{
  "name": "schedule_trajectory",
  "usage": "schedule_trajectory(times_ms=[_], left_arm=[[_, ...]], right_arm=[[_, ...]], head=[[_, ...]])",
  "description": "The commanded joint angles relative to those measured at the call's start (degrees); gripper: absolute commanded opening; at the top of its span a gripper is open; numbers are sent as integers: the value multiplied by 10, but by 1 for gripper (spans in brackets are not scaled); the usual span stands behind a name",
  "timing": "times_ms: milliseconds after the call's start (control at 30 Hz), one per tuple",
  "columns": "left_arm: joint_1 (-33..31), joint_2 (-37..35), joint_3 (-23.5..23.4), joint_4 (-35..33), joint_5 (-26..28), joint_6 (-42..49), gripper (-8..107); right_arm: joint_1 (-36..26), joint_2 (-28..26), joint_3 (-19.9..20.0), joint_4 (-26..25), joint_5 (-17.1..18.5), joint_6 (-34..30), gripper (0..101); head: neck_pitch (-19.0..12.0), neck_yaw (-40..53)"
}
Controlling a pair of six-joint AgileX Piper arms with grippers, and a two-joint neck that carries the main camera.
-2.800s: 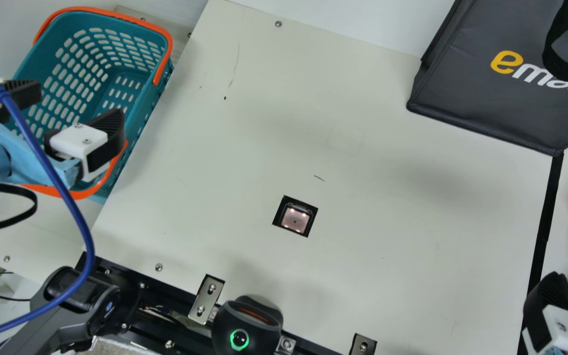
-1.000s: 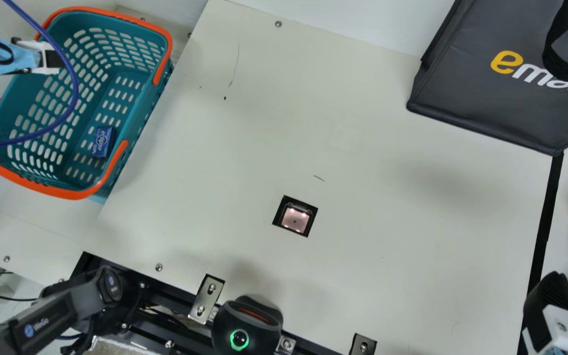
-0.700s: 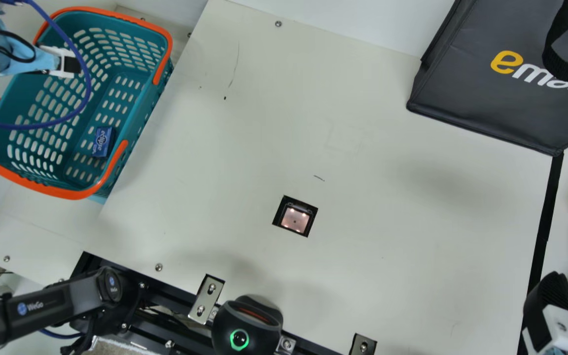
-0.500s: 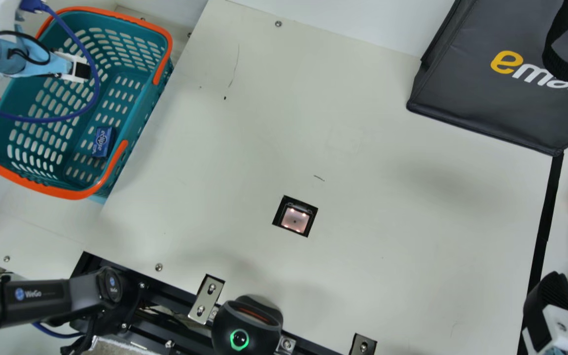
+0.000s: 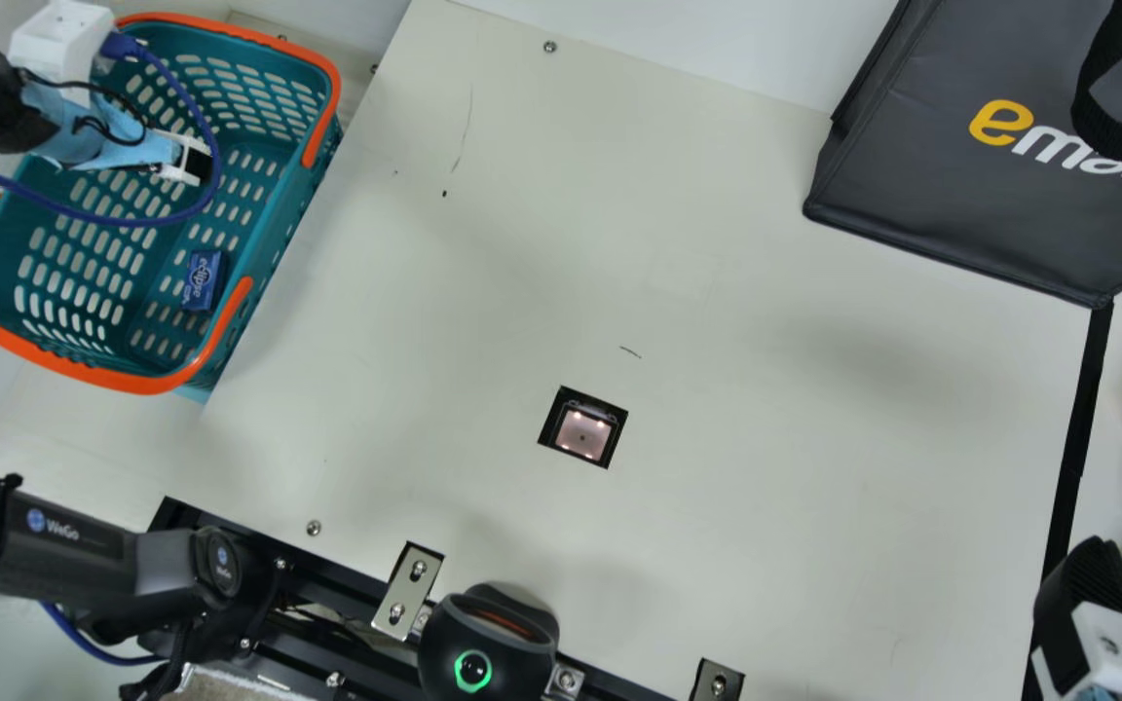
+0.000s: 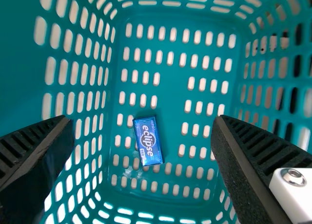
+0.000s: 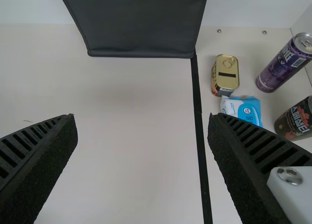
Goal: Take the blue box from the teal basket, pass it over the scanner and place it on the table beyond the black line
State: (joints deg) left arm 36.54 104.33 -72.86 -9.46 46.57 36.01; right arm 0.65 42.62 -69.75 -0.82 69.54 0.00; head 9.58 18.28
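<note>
Blue box, small, flat and rectangular, lies printed face up on the perforated floor of the teal plastic basket, nearer one corner than the middle. Left gripper: black ribbed fingers spread wide, nothing between them, poised above that floor. Right gripper is also spread and empty, over the cream table near the black line; you likely don't need it for the pick.

Step in hand, as you'd judge it: lining up and lowering for the grasp. The box's long sides run roughly along the finger faces, slightly skewed. Trim the wrist by that small angle so you pinch across the narrow width. Centre on the box before you go deep; side room shrinks near the perforated walls.

Height over the floor is hard to tell, so ease down the last part. You want the tips low enough to take the box's sides, but not pressed into the slots, where they could catch. Close gently and evenly; a thin, smooth pack may tip or skid if one finger touches first.

Lift straight up, minding the orange handle and the looped blue cable. Clear the rim before you swing toward the square scanner window.
</note>
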Motion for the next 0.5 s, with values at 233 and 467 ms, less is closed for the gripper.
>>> schedule_trajectory(times_ms=[233,467], left_arm=[[1,48,20,1,-33,-14,90],[4,75,43,-3,-64,-37,90]], right_arm=[[0,0,0,0,-1,0,95],[0,0,0,0,-1,0,95]], head=[[-17,1],[-17,1]])
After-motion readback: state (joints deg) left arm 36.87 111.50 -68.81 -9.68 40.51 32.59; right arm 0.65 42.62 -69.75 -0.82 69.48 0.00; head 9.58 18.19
